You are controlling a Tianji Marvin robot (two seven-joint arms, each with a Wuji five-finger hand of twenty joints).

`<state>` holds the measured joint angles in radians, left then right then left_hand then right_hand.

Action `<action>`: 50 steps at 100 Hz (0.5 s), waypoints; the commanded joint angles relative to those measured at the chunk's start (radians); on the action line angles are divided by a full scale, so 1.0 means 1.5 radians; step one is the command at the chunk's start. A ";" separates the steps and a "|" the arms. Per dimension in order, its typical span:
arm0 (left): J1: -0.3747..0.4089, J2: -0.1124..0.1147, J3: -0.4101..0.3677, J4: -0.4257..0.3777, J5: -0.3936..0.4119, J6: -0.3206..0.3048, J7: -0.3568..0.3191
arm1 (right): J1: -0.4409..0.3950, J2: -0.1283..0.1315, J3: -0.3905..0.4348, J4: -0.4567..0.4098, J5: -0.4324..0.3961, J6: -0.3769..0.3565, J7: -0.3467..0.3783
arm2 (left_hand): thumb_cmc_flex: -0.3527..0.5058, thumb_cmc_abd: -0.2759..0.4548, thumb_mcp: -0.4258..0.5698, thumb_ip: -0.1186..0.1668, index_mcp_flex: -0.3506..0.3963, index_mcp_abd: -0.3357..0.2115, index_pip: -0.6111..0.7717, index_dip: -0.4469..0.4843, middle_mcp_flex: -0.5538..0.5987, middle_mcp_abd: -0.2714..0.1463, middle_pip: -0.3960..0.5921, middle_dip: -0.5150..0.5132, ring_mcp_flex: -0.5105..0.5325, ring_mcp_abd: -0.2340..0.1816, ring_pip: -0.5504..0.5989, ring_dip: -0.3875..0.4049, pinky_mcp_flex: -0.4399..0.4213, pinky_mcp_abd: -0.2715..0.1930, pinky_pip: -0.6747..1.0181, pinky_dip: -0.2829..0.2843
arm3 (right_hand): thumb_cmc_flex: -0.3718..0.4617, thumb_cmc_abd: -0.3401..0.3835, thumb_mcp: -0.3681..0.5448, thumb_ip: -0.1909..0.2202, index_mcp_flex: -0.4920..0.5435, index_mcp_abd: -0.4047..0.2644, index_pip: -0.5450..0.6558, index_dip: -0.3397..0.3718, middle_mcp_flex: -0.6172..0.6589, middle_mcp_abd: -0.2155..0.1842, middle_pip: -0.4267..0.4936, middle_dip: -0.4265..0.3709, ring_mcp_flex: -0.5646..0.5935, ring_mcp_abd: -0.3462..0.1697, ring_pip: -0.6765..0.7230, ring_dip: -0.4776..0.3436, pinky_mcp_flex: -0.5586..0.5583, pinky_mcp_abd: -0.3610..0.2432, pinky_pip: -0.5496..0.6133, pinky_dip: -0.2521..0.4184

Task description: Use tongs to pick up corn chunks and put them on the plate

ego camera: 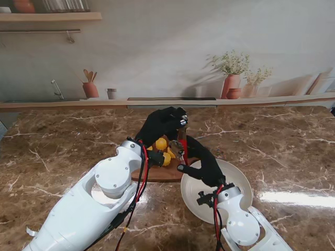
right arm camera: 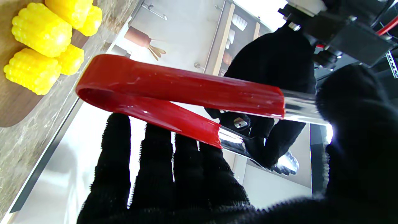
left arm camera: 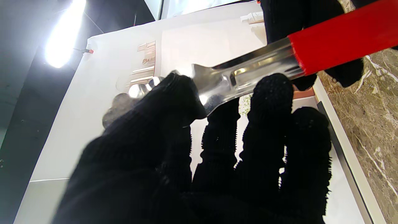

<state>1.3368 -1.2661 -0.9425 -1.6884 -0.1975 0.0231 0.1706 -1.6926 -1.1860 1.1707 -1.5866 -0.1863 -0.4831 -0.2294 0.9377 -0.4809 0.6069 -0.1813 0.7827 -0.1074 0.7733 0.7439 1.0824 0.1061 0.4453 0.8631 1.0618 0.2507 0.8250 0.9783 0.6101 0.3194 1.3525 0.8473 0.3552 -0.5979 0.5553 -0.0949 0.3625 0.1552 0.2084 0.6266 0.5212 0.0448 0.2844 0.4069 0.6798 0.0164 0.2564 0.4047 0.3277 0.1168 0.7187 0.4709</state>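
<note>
Several yellow corn chunks (ego camera: 161,144) (right arm camera: 42,29) lie on a wooden board (ego camera: 162,173) (right arm camera: 15,105) in the middle of the table. Just right of the board sits a white plate (ego camera: 235,180). Red-handled metal tongs (ego camera: 184,149) (left arm camera: 335,46) (right arm camera: 186,90) hang above the board's right edge, between both hands. My left hand (ego camera: 163,124) (left arm camera: 199,155), in a black glove, pinches their metal tip end from the far side. My right hand (ego camera: 207,166) (right arm camera: 174,174) is over the plate's left rim, with its fingers under the lower arm and its thumb on the upper arm.
The brown marble table (ego camera: 63,146) stretches wide to both sides. A low ledge (ego camera: 167,102) with a printed kitchen backdrop closes off the far edge. My left forearm (ego camera: 112,178) lies over the board's near left corner.
</note>
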 commanded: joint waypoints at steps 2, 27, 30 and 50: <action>0.003 -0.003 0.000 0.003 -0.002 -0.004 -0.002 | 0.000 -0.002 -0.006 0.007 0.002 0.005 0.010 | 0.040 0.049 0.021 0.009 0.054 -0.046 0.042 0.033 0.020 -0.008 0.017 0.002 0.005 0.024 -0.004 0.007 -0.003 0.002 0.029 0.016 | 0.002 0.005 -0.014 -0.024 -0.023 0.004 -0.028 -0.021 -0.026 -0.005 0.006 0.018 -0.018 -0.004 0.004 0.021 -0.010 -0.005 0.002 0.021; 0.005 -0.004 -0.003 0.005 -0.004 -0.005 0.001 | 0.002 -0.002 -0.009 0.009 -0.014 -0.006 0.004 | 0.042 0.050 0.016 0.010 0.052 -0.043 0.040 0.031 0.019 -0.006 0.017 0.002 0.005 0.024 -0.003 0.008 -0.005 0.001 0.027 0.019 | 0.007 0.003 -0.013 -0.025 0.006 -0.026 0.007 -0.018 -0.005 -0.025 0.045 0.051 -0.034 -0.010 0.013 0.034 -0.014 -0.008 -0.006 0.030; 0.005 -0.004 -0.003 0.005 -0.004 -0.006 0.001 | 0.002 -0.002 -0.009 0.009 -0.015 -0.007 0.002 | 0.042 0.050 0.015 0.010 0.052 -0.043 0.040 0.030 0.019 -0.006 0.017 0.002 0.004 0.025 -0.003 0.008 -0.005 0.001 0.028 0.019 | 0.010 0.003 -0.015 -0.026 0.010 -0.033 0.026 -0.006 -0.002 -0.027 0.044 0.057 -0.038 -0.011 0.013 0.033 -0.015 -0.008 -0.006 0.033; 0.008 -0.004 -0.004 0.005 -0.010 -0.009 0.001 | 0.008 -0.004 -0.016 0.017 -0.017 -0.013 -0.005 | 0.043 0.050 0.012 0.011 0.052 -0.042 0.040 0.027 0.020 -0.006 0.018 0.001 0.004 0.026 -0.001 0.009 -0.006 0.001 0.028 0.021 | 0.014 0.002 -0.016 -0.025 0.028 -0.044 0.047 0.010 -0.020 -0.029 0.037 0.061 -0.071 -0.009 0.002 0.028 -0.020 -0.013 -0.007 0.037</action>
<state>1.3445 -1.2662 -0.9482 -1.6830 -0.2063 0.0138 0.1701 -1.6784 -1.1865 1.1529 -1.5703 -0.2138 -0.5012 -0.2476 0.9379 -0.4809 0.6069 -0.1813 0.7827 -0.1056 0.7719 0.7440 1.0824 0.1061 0.4455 0.8631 1.0617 0.2511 0.8250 0.9839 0.6094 0.3199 1.3526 0.8581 0.3671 -0.5976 0.5528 -0.0950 0.3774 0.1447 0.2471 0.6161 0.5124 0.0420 0.3407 0.4788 0.6155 0.0159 0.2678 0.4292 0.3072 0.1169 0.7175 0.4966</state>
